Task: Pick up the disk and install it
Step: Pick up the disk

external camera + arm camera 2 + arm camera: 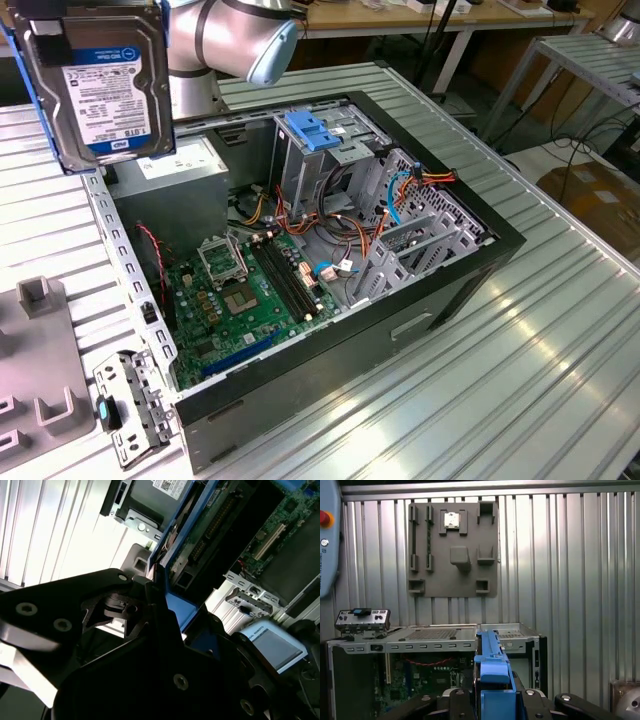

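Observation:
In the exterior view the disk [100, 85] hangs high at the view's left, above the open computer case [450, 290]. It stands on edge, with its white, black and blue label facing the camera and blue rails along its sides. The dark gripper [90, 8] grips it from above. In both wrist views the black fingers [455, 697] close on the disk's blue rail [492, 667], and the gripper [160, 612] clamps the blue-edged disk [190, 545]. Below the disk lie the case and the ribbed table.
Inside the case are a green motherboard [250, 290], a tall metal cage with a blue bracket [315, 130], loose cables and a grey power-supply box [180, 165]. A grey fixture plate [40, 350] and a small metal panel [125, 410] lie on the ribbed table [520, 400].

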You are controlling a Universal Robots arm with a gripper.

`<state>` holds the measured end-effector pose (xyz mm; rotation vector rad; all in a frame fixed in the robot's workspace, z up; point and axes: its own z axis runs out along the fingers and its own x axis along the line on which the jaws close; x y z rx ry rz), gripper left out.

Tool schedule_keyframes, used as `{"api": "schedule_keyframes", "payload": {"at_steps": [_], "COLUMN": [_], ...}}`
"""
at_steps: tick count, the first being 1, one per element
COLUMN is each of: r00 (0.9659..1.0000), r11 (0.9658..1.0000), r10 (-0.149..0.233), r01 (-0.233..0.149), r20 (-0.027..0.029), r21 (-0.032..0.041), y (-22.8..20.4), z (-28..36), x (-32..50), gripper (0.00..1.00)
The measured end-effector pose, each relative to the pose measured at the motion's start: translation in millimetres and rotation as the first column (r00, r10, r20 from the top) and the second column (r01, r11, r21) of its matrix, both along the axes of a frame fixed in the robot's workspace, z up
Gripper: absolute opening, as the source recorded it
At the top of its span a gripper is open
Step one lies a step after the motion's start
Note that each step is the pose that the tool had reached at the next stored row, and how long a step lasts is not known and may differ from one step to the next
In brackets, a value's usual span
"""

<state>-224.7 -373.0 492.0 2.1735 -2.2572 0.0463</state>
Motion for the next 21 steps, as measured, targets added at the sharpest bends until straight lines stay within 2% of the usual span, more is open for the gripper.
{"api": "schedule_keyframes", "payload": {"at_steps": [5,8,12,15,20,21], "r00": [1.0,1.0,1.0,1.0,1.0,1.0], "r11": [1.0,1.0,1.0,1.0,1.0,1.0], "r10": [0.0,0.0,0.0,0.0,0.0,0.0], "r01": [0.0,0.0,0.0,0.0,0.0,0.0], "r20": [0.0,0.0,0.0001,0.0,0.0,0.0], "r21": [0.0001,0.0,0.0001,0.0001,0.0001,0.0001], "y": [-0.1,-0.2,-0.2,-0.3,-0.4,-0.6], "z": [0.0,0.0,-0.1,-0.1,-0.1,-0.2], "x": [20.9,38.0,52.8,69.8,91.0,98.6], "gripper": [0.37,0.37,0.37,0.37,0.37,0.37]}}
